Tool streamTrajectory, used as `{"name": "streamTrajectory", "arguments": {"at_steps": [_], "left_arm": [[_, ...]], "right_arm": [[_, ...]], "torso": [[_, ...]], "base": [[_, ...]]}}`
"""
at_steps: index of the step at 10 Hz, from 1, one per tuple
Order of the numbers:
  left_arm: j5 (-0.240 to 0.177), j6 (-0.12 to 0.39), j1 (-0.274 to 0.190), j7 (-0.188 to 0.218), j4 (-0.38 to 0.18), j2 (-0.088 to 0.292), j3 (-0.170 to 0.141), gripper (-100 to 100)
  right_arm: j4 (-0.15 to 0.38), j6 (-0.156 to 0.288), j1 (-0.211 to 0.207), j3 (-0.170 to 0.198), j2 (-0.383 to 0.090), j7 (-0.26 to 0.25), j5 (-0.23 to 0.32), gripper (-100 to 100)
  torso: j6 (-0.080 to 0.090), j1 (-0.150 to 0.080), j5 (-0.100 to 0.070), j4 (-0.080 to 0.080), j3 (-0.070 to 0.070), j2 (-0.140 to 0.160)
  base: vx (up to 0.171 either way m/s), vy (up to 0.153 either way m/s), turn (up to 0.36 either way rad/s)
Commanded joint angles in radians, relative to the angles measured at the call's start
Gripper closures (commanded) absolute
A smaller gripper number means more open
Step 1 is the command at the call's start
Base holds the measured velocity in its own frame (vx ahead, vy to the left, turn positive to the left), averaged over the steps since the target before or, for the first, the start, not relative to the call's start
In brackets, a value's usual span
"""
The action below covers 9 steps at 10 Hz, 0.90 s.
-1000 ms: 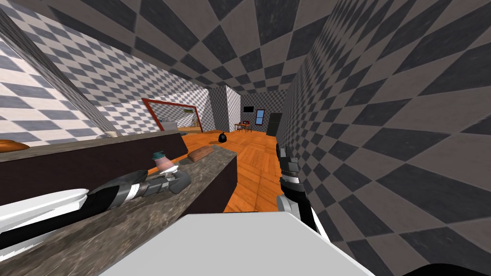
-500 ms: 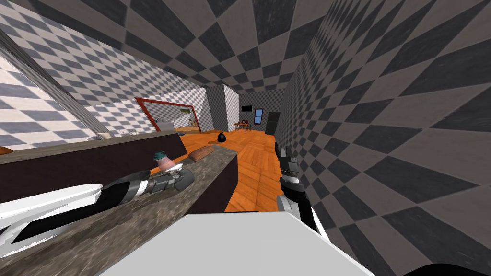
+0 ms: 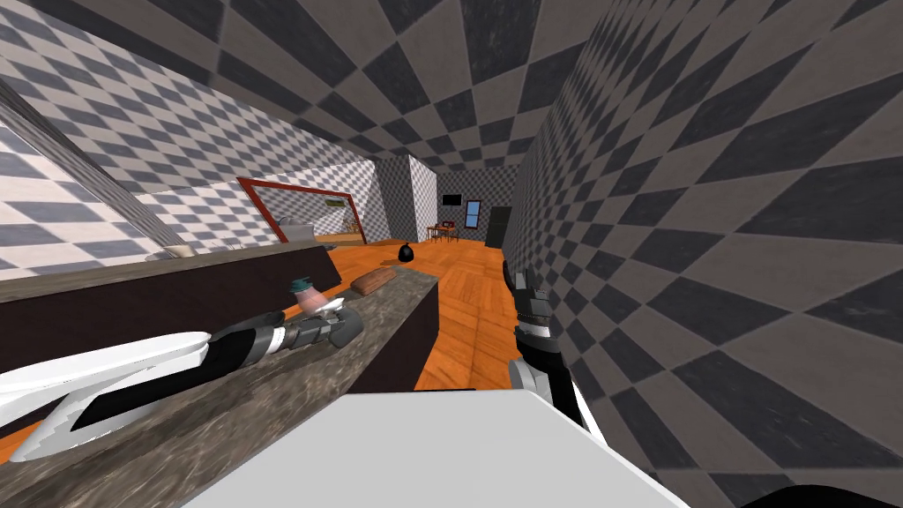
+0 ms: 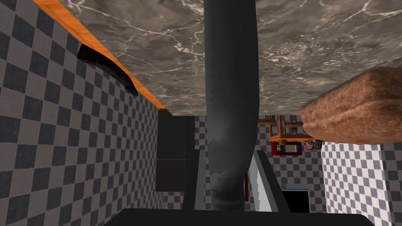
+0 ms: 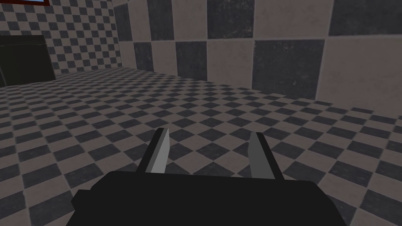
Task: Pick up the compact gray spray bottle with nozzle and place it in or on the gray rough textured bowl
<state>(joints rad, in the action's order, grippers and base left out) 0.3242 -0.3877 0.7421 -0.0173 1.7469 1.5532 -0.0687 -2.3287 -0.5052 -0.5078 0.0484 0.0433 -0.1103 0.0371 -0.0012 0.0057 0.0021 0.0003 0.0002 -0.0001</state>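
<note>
My left gripper (image 4: 227, 153) is shut on a long dark grey tube-shaped thing (image 4: 231, 86) that I take for the spray bottle; the fingers (image 4: 199, 176) press its sides. In the head view the left gripper (image 3: 339, 326) reaches out low over a marbled brown-grey counter (image 3: 264, 388), with the grey thing (image 3: 347, 324) at its tip. My right gripper (image 5: 208, 153) is open with nothing between its fingers. It hangs beside the chequered wall (image 3: 522, 291).
A pink bottle with a teal cap (image 3: 309, 295) stands on the counter just behind my left gripper. A brown loaf-like block (image 3: 370, 280) (image 4: 353, 106) lies farther along the counter (image 4: 314, 39). A dark raised ledge (image 3: 132, 304) runs behind; orange floor (image 3: 467, 309) lies right.
My left arm has reached farther along the counter, the grey thing still in its gripper. The head view has shifted a little. The right arm has not moved.
</note>
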Motion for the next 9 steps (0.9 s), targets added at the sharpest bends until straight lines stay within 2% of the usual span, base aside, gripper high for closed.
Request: {"name": "streamTrajectory", "arguments": {"at_steps": [1,2,3,4,5,6,7,9], "left_arm": [[-0.005,0.046,0.004,0.015,0.033,0.014,0.003,100],[-0.008,0.073,0.007,0.028,0.063,0.026,0.005,100],[-0.008,0.082,0.007,0.028,0.063,0.026,0.005,100],[-0.012,0.118,0.01,0.042,0.093,0.038,0.007,100],[-0.01,0.095,0.012,0.033,0.079,0.031,0.003,100],[-0.011,0.101,0.012,0.036,0.082,0.032,0.003,0],[0.002,0.086,-0.011,0.031,0.042,0.008,-0.011,100],[0.01,0.078,-0.029,0.028,0.011,-0.011,-0.022,100]], "right_arm": [[0.0,0.0,0.0,0.0,0.0,0.0,0.0,0],[0.0,0.0,0.0,0.0,0.0,0.0,0.0,0],[0.0,0.0,0.0,0.0,0.0,0.0,0.0,0],[0.0,0.0,0.0,0.0,0.0,0.0,0.0,0],[0.0,0.0,0.0,0.0,0.0,0.0,0.0,0],[0.0,0.0,0.0,0.0,0.0,0.0,0.0,0],[0.0,0.0,0.0,0.0,0.0,0.0,0.0,0],[0.0,0.0,0.0,0.0,0.0,0.0,0.0,0]], "torso": [[0.0,0.0,0.0,0.0,0.0,0.0],[0.0,-0.001,0.0,0.0,-0.001,-0.001],[0.001,-0.001,0.0,0.0,-0.001,-0.001],[0.0,-0.001,0.0,0.0,-0.001,-0.001],[0.0,-0.002,0.0,0.0,-0.001,-0.001],[0.0,-0.003,-0.001,0.0,-0.001,-0.002],[0.0,-0.004,-0.001,-0.001,-0.002,-0.004],[-0.001,-0.006,-0.002,0.002,0.005,0.008]], "base": [[-0.045,0.051,-0.034],[-0.059,0.068,-0.064],[-0.051,0.063,-0.035],[-0.059,0.049,-0.041],[-0.03,0.02,-0.018],[0.0,0.0,0.0],[-0.156,-0.01,-0.017],[-0.191,-0.021,-0.018]]}}
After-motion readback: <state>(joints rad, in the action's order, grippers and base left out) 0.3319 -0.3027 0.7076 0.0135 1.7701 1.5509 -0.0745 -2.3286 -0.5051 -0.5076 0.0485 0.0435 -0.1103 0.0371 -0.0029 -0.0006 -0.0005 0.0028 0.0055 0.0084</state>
